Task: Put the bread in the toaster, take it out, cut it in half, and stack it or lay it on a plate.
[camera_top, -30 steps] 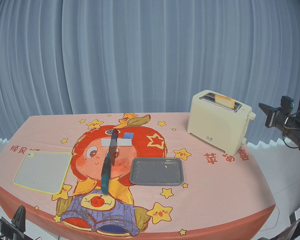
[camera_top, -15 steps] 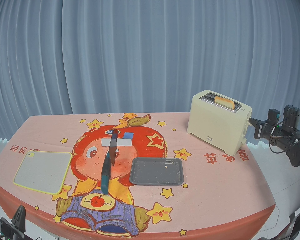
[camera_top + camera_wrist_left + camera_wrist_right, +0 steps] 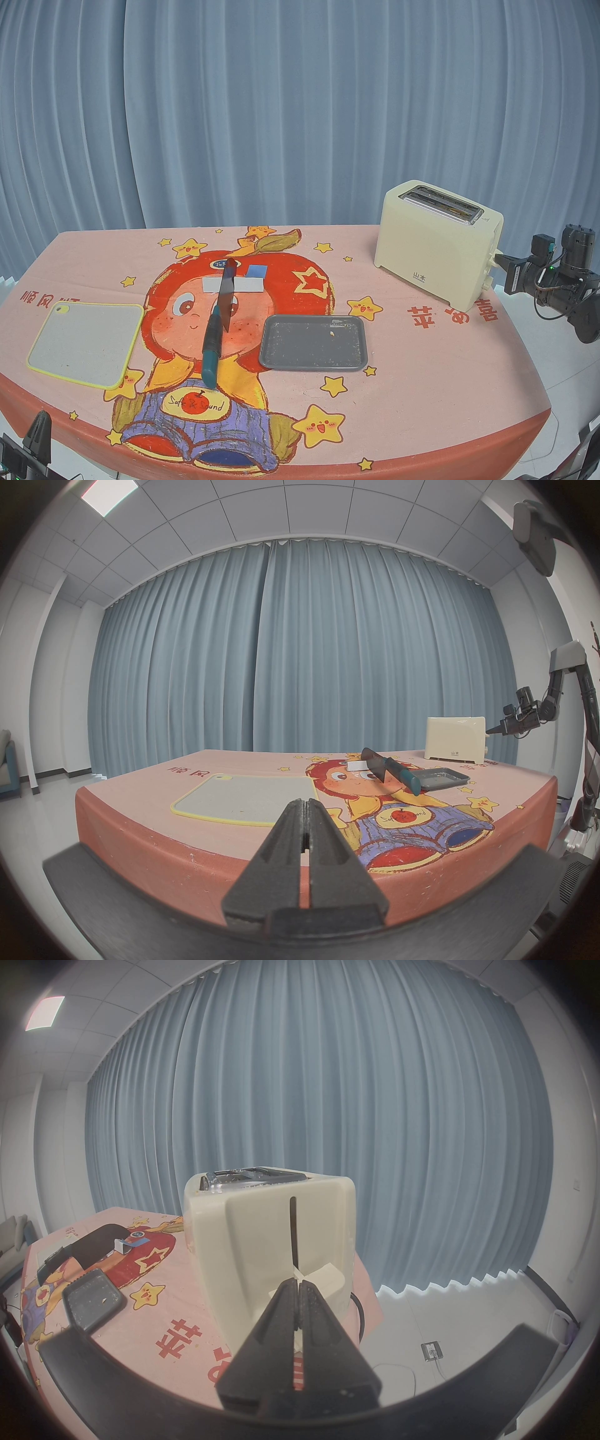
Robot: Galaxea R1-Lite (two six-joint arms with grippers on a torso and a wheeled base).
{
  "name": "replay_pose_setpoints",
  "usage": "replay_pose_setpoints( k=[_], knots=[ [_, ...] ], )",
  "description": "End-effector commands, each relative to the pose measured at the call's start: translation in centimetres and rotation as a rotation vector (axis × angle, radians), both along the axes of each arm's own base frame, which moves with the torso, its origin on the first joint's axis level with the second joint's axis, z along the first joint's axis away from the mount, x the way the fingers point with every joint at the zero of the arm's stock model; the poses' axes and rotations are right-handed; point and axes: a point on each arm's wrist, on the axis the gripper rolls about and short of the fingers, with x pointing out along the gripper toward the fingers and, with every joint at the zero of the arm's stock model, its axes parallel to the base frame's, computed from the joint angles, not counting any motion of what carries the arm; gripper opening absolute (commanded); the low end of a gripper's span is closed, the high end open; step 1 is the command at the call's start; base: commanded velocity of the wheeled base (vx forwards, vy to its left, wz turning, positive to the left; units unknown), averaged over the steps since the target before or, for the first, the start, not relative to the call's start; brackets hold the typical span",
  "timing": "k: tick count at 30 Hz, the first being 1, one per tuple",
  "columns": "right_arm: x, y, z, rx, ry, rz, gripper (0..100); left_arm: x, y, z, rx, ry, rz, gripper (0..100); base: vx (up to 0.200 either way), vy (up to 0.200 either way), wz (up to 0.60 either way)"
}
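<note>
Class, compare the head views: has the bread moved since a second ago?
Yes. The bread has sunk down into the slot of the toaster; earlier it stood up above the toaster's top.

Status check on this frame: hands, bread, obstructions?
Left hand shut, off the table's front edge. Right hand shut at toaster lever. Bread low inside. Nothing blocking.

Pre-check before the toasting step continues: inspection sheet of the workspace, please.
Surface: table under cartoon-print cloth, lying flat.
Job's things: toaster far right, lever down; cutting board near left; knife mid-table; grey tray beside it, apart.
Clutter: white block under the knife blade; crumb in the tray.
End effectors: right end effector shut, tips at the lever; left end effector shut, off the table's near left corner.
Cables: black cord beside the toaster.
Surroundings: curtain behind.
</note>
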Motion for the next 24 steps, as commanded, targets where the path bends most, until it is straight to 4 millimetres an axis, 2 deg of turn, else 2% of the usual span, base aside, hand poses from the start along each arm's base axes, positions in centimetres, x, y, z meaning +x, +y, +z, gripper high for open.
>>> replay_pose_setpoints(
  k=[1, 15, 24],
  knots=[
    [0.10, -0.01, -0.71, 0.000, 0.029, 0.000, 0, 0.01, 0.00, -0.52, 0.000, 0.001, 0.001, 0, 0.000, 0.000, 0.00],
    [0.09, 0.03, -1.34, 0.001, 0.052, 0.001, 0, 0.01, 0.00, -0.52, 0.000, 0.001, 0.001, 0, 0.000, 0.000, 0.00],
    [-0.04, 0.03, -0.76, 0.002, 0.032, 0.001, 0, 0.01, 0.00, -0.52, 0.000, 0.001, 0.001, 0, 0.000, 0.000, 0.00]
  ],
)
